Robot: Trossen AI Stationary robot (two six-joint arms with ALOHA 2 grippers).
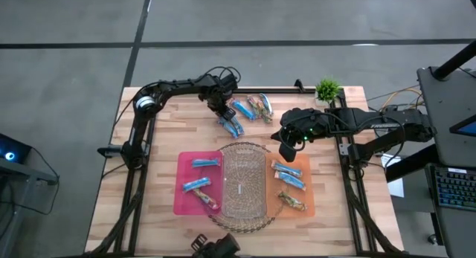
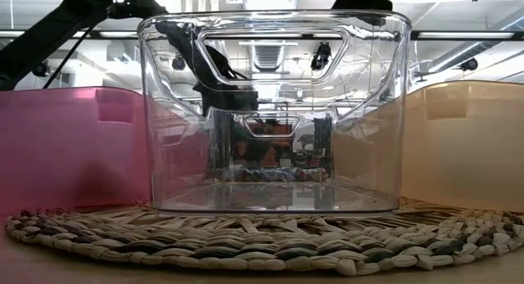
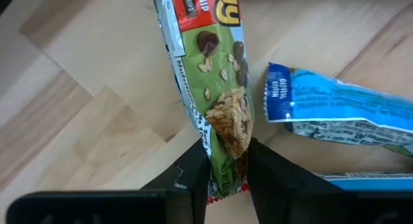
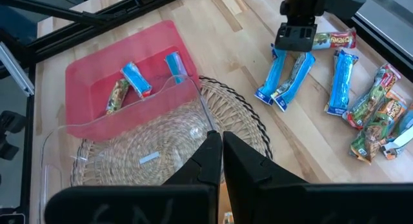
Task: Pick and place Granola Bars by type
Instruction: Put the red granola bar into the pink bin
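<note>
Left gripper down at the far side of the table, left of centre, fingers pinched tight on the end of a green-wrapped bar with a red label. Lying just beside it on the wood, a blue bar.

Loose bars scattered at the far middle of the table, right around that gripper: several blue ones and a few green and tan ones further right.

Right gripper hovering over the right edge of the clear bin, fingers pressed together with nothing between them.

Clear bin in the centre, on a round woven mat, with a pink tray touching its left side and an orange tray touching its right side. In the pink tray: two blue bars and one brown-and-red bar. In the orange tray: two blue bars and a tan one at the near end.

Small potted plant at the far right corner.
</note>
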